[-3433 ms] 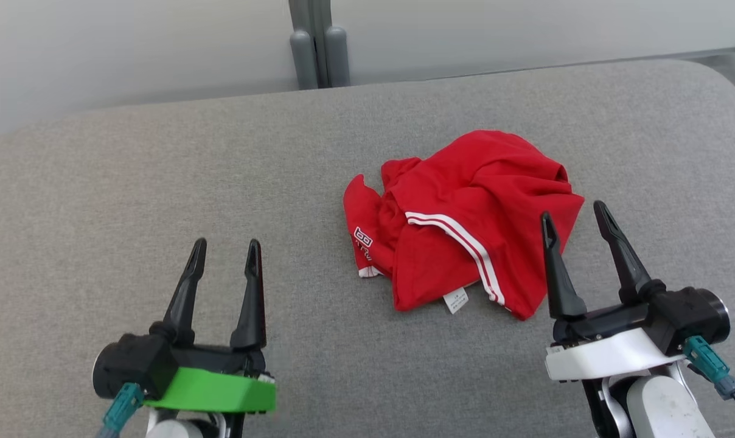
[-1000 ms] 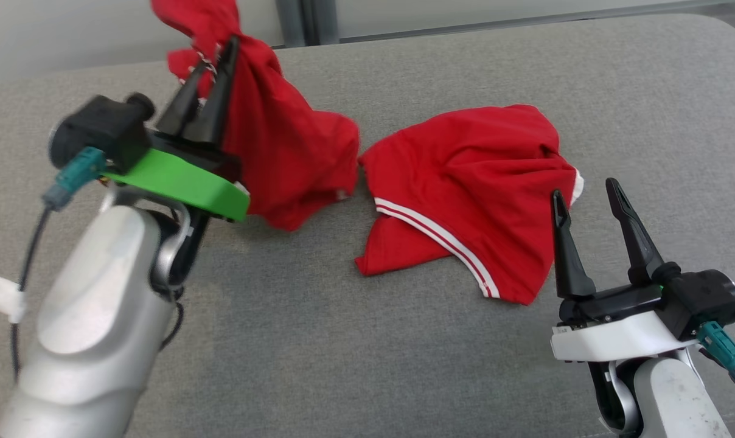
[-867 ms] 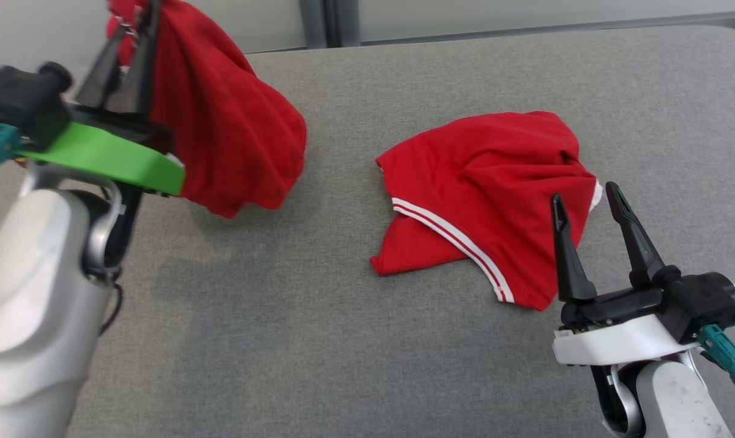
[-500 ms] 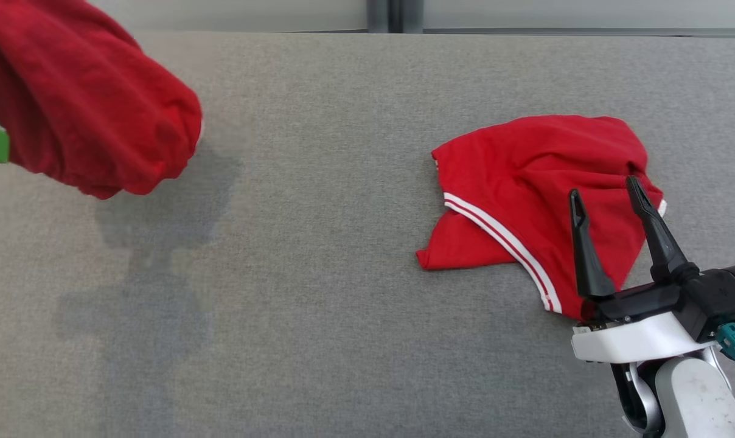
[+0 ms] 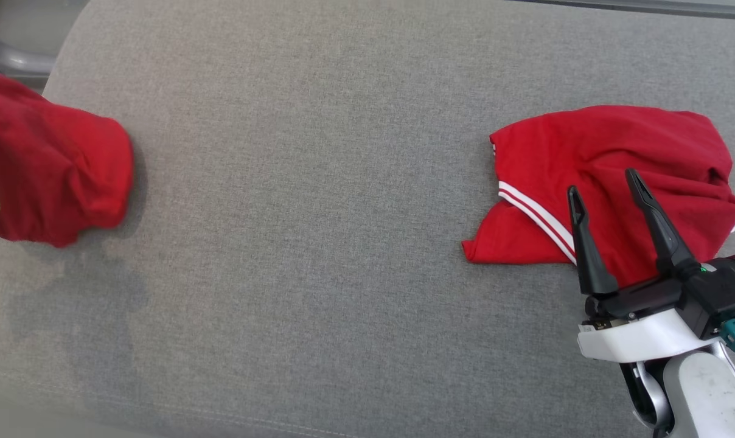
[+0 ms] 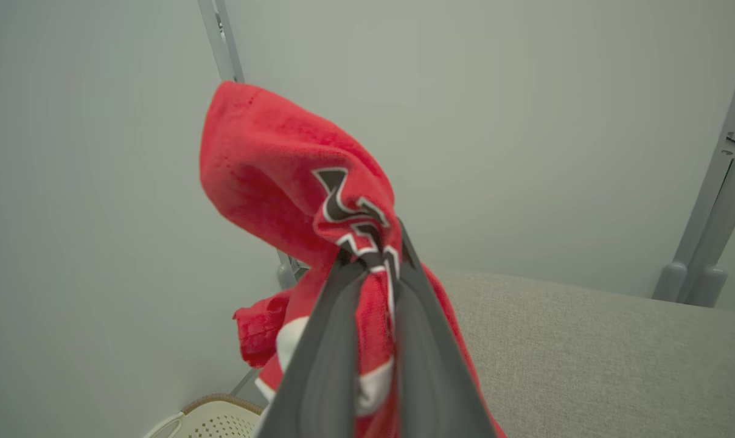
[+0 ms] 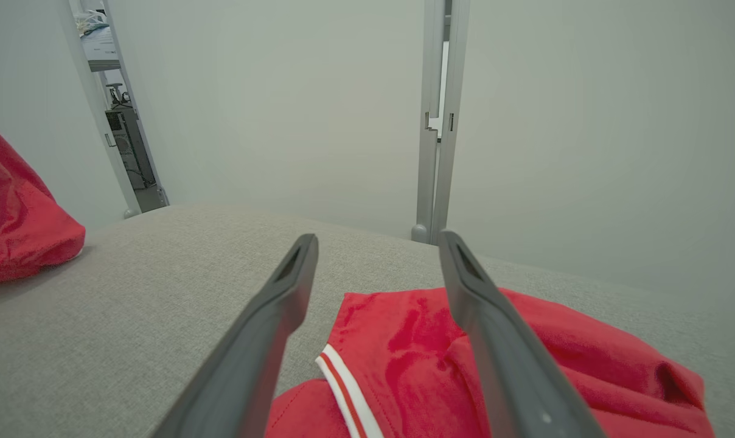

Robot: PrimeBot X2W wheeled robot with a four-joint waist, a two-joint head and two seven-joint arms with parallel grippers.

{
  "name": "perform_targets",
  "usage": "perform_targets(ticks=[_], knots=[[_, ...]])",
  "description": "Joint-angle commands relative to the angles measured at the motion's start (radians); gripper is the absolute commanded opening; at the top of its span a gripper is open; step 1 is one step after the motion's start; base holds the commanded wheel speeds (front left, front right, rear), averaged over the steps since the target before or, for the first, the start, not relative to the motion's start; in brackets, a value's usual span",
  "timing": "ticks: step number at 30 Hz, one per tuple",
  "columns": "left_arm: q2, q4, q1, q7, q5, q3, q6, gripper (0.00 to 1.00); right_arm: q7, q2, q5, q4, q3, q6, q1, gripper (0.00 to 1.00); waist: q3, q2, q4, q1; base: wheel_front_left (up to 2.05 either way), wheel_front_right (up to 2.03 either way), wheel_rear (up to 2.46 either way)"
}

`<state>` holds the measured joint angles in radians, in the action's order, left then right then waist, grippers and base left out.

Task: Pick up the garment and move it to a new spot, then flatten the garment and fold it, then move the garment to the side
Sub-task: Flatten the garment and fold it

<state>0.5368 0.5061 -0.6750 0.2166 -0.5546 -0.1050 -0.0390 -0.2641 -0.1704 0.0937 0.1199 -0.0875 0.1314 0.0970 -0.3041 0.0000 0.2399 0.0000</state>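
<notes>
Step in hand: relocation. Left gripper (image 6: 373,255): fingers clamped on the red garment (image 5: 51,176), held at the worktop's (image 5: 313,213) left end. Right gripper (image 5: 605,182): fingers wide above the second garment (image 5: 611,140). Next: lower, release, flatten

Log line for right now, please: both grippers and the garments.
left gripper: shut on crumpled red cloth garment | right gripper: open, empty, by red white-striped garment lying on grey fabric-covered table top
</notes>
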Motion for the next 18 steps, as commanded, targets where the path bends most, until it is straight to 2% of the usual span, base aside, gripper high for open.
perform_targets(ticks=[1,3,5,7,8,9,10,15,18], knots=[[-0.026,0.047,0.013,0.005,-0.022,-0.003,0.017,0.0,-0.001,-0.008,-0.009,0.004,-0.003,-0.001,0.016,1.0,-0.029,0.0,0.015,0.0,0.0,0.0,0.0],[-0.056,0.128,0.011,-0.005,-0.05,-0.01,0.043,0.0,-0.001,-0.016,-0.007,0.004,-0.012,-0.001,0.029,1.0,-0.044,0.0,0.007,0.0,0.0,0.0,0.0],[-0.083,0.208,-0.003,-0.015,-0.065,-0.016,0.063,0.1,-0.001,-0.023,-0.003,0.004,-0.02,-0.001,0.042,1.0,-0.06,0.0,-0.001,0.0,0.0,0.0,0.0],[-0.107,0.284,-0.021,-0.013,-0.082,-0.016,0.077,0.26,-0.001,-0.025,-0.001,0.005,-0.026,-0.001,0.055,1.0,-0.072,0.0,-0.011,0.0,0.0,0.0,0.0],[-0.115,0.318,-0.029,-0.007,-0.09,-0.016,0.086,0.42,-0.001,-0.025,0.0,0.005,-0.028,-0.001,0.059,1.0,-0.075,0.0,-0.018,0.0,0.0,0.0,0.0],[-0.121,0.344,-0.035,-0.003,-0.093,-0.018,0.095,0.49,-0.001,-0.024,0.0,0.002,-0.029,-0.001,0.06,1.0,-0.076,0.0,-0.024,0.0,0.0,0.0,0.0],[-0.123,0.367,-0.043,0.002,-0.088,-0.025,0.104,1.0,-0.001,-0.02,0.0,0.0,-0.027,-0.001,0.062,1.0,-0.075,0.0,-0.032,0.0,0.0,0.0,0.0],[-0.108,0.361,-0.072,0.043,-0.029,-0.038,0.103,1.0,-0.001,0.0,0.001,-0.008,-0.02,-0.001,0.061,1.0,-0.046,0.0,-0.07,0.0,0.0,0.0,0.0],[-0.105,0.244,-0.042,0.05,0.008,-0.009,0.087,1.0,-0.001,0.017,-0.008,-0.018,-0.026,-0.001,0.056,1.0,-0.011,0.0,-0.103,0.0,0.0,0.0,0.0]])
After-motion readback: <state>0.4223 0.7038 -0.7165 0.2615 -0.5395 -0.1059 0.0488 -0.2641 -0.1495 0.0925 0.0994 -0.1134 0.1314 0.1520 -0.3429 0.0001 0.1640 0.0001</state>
